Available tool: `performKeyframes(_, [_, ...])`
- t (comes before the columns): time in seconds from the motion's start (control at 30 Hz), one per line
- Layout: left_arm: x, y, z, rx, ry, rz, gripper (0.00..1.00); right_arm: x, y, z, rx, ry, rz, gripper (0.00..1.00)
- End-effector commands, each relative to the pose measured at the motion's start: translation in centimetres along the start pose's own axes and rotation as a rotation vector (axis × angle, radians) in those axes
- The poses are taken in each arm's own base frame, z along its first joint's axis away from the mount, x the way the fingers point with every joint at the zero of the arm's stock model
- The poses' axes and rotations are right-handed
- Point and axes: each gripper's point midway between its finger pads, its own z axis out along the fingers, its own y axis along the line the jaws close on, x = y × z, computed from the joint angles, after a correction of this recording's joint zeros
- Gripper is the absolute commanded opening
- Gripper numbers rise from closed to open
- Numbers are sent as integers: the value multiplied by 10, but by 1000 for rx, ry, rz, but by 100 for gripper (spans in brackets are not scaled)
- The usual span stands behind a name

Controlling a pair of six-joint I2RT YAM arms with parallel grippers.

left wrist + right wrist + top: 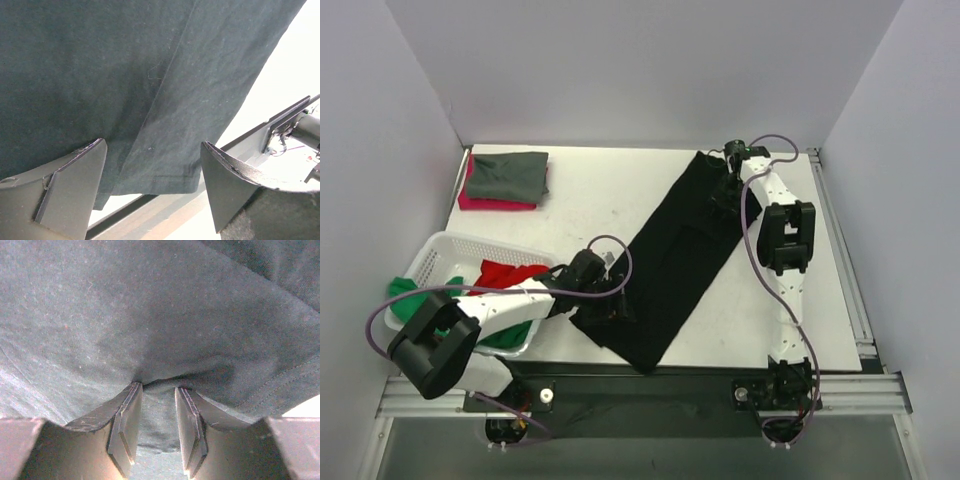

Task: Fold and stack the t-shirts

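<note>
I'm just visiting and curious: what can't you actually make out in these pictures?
Basket contents, top view: the left arm covers part, shirt count unclear.
Black t-shirt outline, both wrist views: cut off by frame edges.
Any print on it, top view: too small.
Whether the open left fingers touch it: left wrist view cannot tell.

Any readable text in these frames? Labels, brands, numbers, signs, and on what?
None: no text can be read in any view.
Black shirt: plain cloth in all three views, no tag or legible print.
Folded shirts: no lettering shows.
Basket: white perforated plastic, no label visible.
</note>
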Motion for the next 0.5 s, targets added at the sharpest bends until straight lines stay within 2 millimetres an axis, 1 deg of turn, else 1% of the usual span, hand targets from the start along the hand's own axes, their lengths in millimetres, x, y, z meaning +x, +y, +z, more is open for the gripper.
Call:
performKeyframes(0.0, [-2, -10, 2, -38, -5, -54, 87, -5, -5, -3, 44, -7, 13, 33])
performKeyframes(0.13, [2, -23, 9, -21, -2, -75, 88, -10, 1, 1, 30, -15, 19, 34])
performKeyframes(0.17, [6, -26, 12, -21, 10, -85, 88, -11, 4, 1, 20, -13, 21, 34])
performKeyframes(0.2, [6, -29, 13, -15, 11, -87, 88, -14, 7, -1, 9, -21, 18, 34])
performKeyframes(0.27, [8, -35, 18, -10, 16, -108, 88, -16, 7, 0, 11, -25, 17, 34])
performKeyframes(0.33, [11, -48, 21, 16, 21, -99, 88, -21, 9, -4, 5, -44, 15, 34])
performKeyframes(0.37, [11, -49, 24, 9, 26, -100, 88, -24, 9, -4, 5, -52, 17, 34])
performKeyframes(0.4, [12, -57, 25, 18, 28, -90, 89, -27, 10, -7, -3, -61, 17, 34])
performKeyframes(0.47, [13, -59, 29, 13, 34, -90, 89, -32, 12, -11, -12, -74, 17, 35])
